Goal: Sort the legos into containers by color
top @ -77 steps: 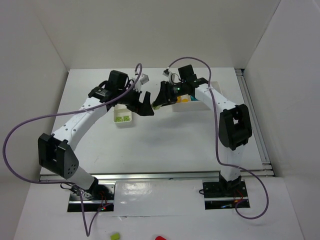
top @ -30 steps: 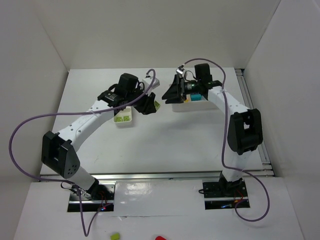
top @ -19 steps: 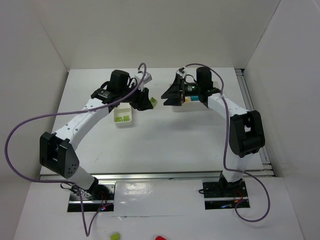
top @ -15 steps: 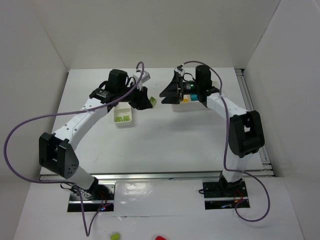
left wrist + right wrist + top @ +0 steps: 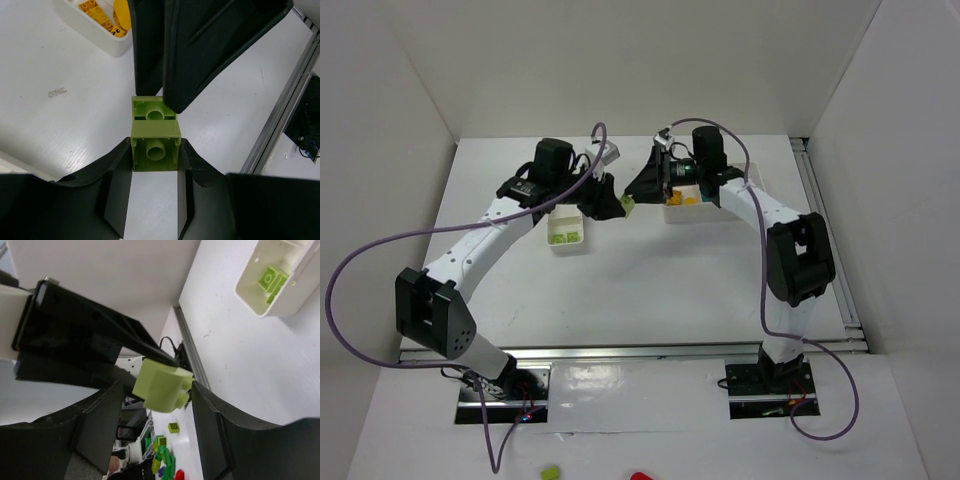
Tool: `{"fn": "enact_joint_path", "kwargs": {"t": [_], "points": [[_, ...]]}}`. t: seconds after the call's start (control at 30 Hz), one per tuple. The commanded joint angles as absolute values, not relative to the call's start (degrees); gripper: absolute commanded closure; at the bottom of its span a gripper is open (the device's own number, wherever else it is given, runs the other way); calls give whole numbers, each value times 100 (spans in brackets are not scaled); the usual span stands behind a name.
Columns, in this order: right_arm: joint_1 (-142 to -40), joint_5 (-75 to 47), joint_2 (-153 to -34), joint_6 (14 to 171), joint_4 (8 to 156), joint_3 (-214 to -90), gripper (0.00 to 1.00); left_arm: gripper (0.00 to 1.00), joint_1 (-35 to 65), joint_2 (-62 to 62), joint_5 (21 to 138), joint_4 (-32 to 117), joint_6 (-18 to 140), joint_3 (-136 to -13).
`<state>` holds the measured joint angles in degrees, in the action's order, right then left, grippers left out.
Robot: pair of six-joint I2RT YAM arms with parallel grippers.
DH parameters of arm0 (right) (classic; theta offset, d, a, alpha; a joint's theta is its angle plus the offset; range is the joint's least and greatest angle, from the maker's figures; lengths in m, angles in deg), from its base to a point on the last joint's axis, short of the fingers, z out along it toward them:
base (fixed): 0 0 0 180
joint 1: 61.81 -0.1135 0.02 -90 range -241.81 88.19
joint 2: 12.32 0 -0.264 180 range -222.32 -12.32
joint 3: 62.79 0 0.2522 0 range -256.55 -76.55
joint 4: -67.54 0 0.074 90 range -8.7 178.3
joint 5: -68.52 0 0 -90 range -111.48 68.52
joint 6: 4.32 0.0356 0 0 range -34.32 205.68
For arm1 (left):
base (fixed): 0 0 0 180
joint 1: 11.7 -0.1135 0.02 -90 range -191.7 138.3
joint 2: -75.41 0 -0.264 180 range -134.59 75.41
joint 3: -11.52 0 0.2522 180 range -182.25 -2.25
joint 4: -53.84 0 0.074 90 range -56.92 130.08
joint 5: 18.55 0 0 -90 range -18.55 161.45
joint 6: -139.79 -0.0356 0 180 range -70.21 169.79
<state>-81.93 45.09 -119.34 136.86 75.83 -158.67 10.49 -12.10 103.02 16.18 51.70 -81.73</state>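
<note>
My left gripper (image 5: 615, 203) hovers above the table's far middle, shut on a lime green lego stack (image 5: 628, 203). In the left wrist view the stack (image 5: 155, 150) sits squeezed between both fingertips. My right gripper (image 5: 638, 190) meets it from the right, open, its fingers straddling the stack's free end (image 5: 162, 385). One finger (image 5: 215, 430) touches the stack. The other finger (image 5: 100, 425) stands off with a gap. The narrow container (image 5: 567, 240) holds lime legos (image 5: 272, 280). The wider container (image 5: 720, 212) holds yellow legos (image 5: 97, 12).
An aluminium rail (image 5: 825, 230) runs along the table's right edge, and white walls close in the back and sides. Loose bricks (image 5: 550, 470) lie off the table near the arm bases. The two arms nearly touch over the far middle.
My right gripper swung left from over the wider container to the lime stack, and its fingers narrowed around it. The left gripper closed on the stack and drifted slightly.
</note>
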Motion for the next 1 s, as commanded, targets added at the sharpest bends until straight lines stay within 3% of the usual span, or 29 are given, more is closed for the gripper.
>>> {"fn": "enact_joint_path", "kwargs": {"t": [0.0, 0.3, 0.53, 0.8, 0.97], "points": [[-8308, 4190, -12085, 12964, 8551, -16329, 35, 100, 1044, -950, 10511, 1872, 5190, -8240], [-8422, 4242, -12139, 13016, 8587, -16120, 41, 100, 1044, -950, 10379, 1872, 5190, -8240], [-8474, 4488, -12086, 13921, 7401, -15574, 61, 100, 1044, -950, 10037, 1872, 5138, -8240], [-8475, 4251, -12139, 13859, 7489, -15398, 66, 100, 1054, -1117, 9728, 2047, 5251, -7758], [-8475, 4040, -12261, 13658, 7760, -15398, 75, 100, 1053, -1178, 9799, 2153, 5313, -7704]]}}
